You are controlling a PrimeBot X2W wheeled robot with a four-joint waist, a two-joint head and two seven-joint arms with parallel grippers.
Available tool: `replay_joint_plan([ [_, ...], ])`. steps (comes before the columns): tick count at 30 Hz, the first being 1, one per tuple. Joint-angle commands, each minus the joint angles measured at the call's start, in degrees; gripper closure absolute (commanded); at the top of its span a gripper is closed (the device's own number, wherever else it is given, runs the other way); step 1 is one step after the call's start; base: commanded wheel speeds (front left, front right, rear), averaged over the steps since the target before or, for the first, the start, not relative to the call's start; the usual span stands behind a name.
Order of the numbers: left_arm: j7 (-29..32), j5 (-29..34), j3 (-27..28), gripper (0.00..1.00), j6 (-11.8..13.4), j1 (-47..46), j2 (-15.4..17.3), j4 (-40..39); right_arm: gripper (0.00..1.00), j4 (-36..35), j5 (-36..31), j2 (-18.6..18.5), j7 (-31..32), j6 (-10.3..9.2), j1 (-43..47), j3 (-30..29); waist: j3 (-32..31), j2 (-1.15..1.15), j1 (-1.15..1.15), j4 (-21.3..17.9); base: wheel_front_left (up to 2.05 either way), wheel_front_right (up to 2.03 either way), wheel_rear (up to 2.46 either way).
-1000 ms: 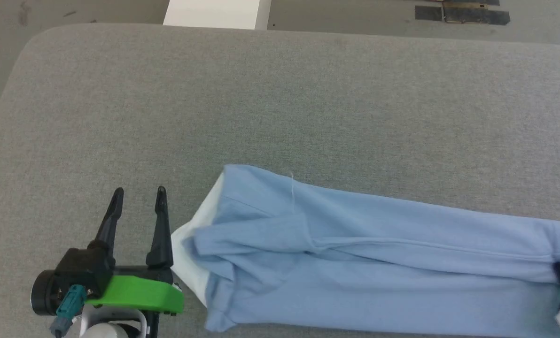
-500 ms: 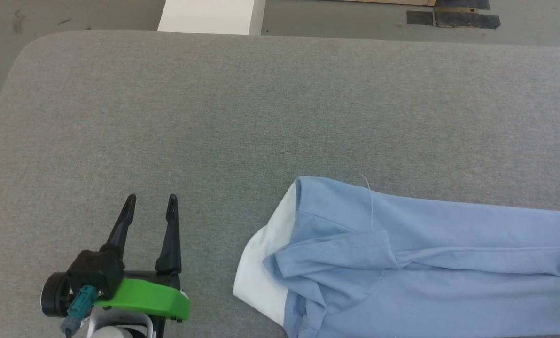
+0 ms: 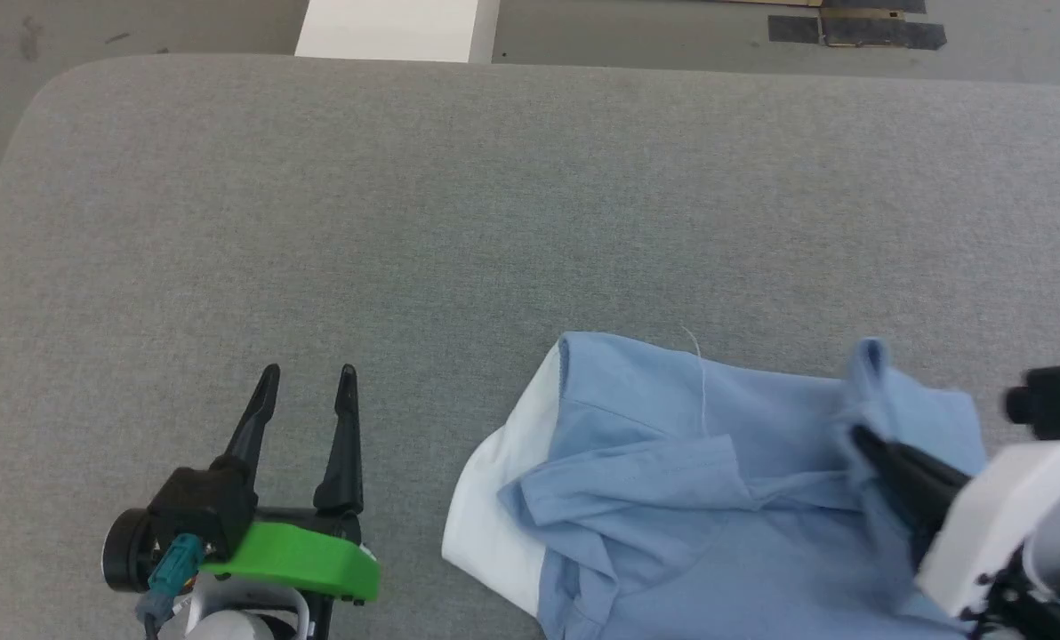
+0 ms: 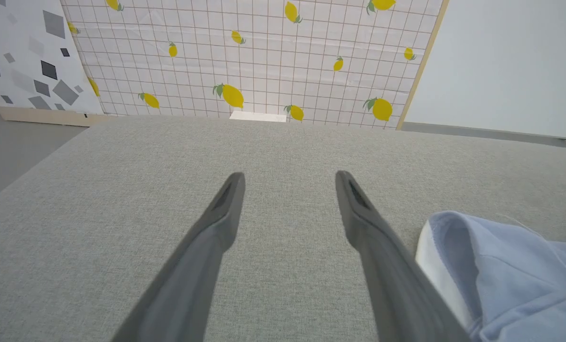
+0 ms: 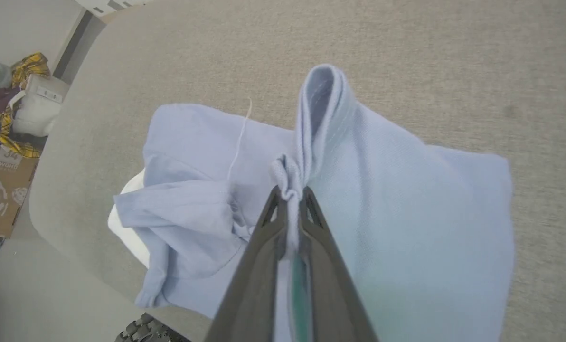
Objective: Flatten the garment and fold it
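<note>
The garment (image 3: 672,480), a light blue shirt with a white panel (image 3: 494,507) at its left end, lies rumpled at the table's near right. My right gripper (image 3: 855,433) is shut on a bunched hem of it. That end is lifted and carried leftward over the rest of the cloth. In the right wrist view the pinched fold stands up above the right gripper (image 5: 290,190), with the garment (image 5: 406,199) draped below. My left gripper (image 3: 308,372) hovers open to the left of the white panel, holding nothing. The left wrist view has the left gripper (image 4: 287,175) over bare table, the garment (image 4: 501,266) at its right.
The grey padded table (image 3: 405,222) stretches wide to the left and far side, with a rounded far-left corner. A white box (image 3: 388,31) stands beyond the far edge. A cardboard box (image 5: 3,190) and piled clothes sit on the floor past the table's edge.
The garment was first dragged to the right. Then my right gripper came back into view, bringing the held right end up and leftward over the cloth. My left gripper drifted slightly right, still open.
</note>
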Motion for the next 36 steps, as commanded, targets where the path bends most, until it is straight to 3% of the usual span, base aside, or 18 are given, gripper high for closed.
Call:
replay_joint_plan([
  [1,-0.2,-0.5,0.0,0.0,-0.5,-1.3,-0.3,0.4,1.0,-0.8,0.9,0.7,0.7,-0.09,-1.2,2.0,0.0,0.0,0.0,0.5,0.0,0.0,0.0],
  [8,-0.4,-0.9,-0.2,0.0,-1.3,-1.9,-0.6,1.1,1.0,-2.3,1.8,0.9,3.1,-0.09,-5.0,13.0,0.6,0.0,0.0,2.1,0.0,0.0,0.0],
  [14,-0.6,-1.1,-0.1,0.0,-1.8,-2.4,-1.1,1.7,1.0,0.6,1.7,1.7,2.1,-0.09,-9.9,21.8,1.4,0.0,0.0,3.2,0.0,0.0,0.0],
  [20,-0.8,-1.2,-0.6,0.0,-2.6,-3.4,-2.2,2.9,1.0,8.2,-1.5,2.5,-2.4,-0.09,-15.3,28.6,2.0,0.0,0.0,4.6,0.0,0.0,0.0],
  [27,-1.0,-1.3,-0.7,0.0,-3.5,-3.8,-3.2,4.6,1.0,22.1,-5.6,3.1,-10.5,-0.09,-20.2,33.8,1.6,0.0,0.0,5.4,0.0,0.0,0.0],
  [28,-1.1,-1.3,-0.8,0.0,-3.6,-3.8,-3.3,4.8,0.76,23.7,-5.8,3.1,-11.9,-0.09,-20.6,34.4,1.4,0.0,0.0,5.5,0.0,0.0,0.0],
  [29,-1.1,-1.3,-0.8,0.0,-3.7,-3.8,-3.4,5.0,0.0,25.7,-5.7,3.1,-13.4,-0.09,-21.0,34.7,1.3,0.0,0.0,5.6,0.0,0.0,0.0],
  [36,-1.1,-1.5,-0.6,0.0,-4.2,-3.4,-3.1,6.1,0.0,31.1,-2.6,3.1,-18.5,-0.09,-23.0,37.1,0.0,0.0,0.0,4.9,0.0,0.0,0.0],
])
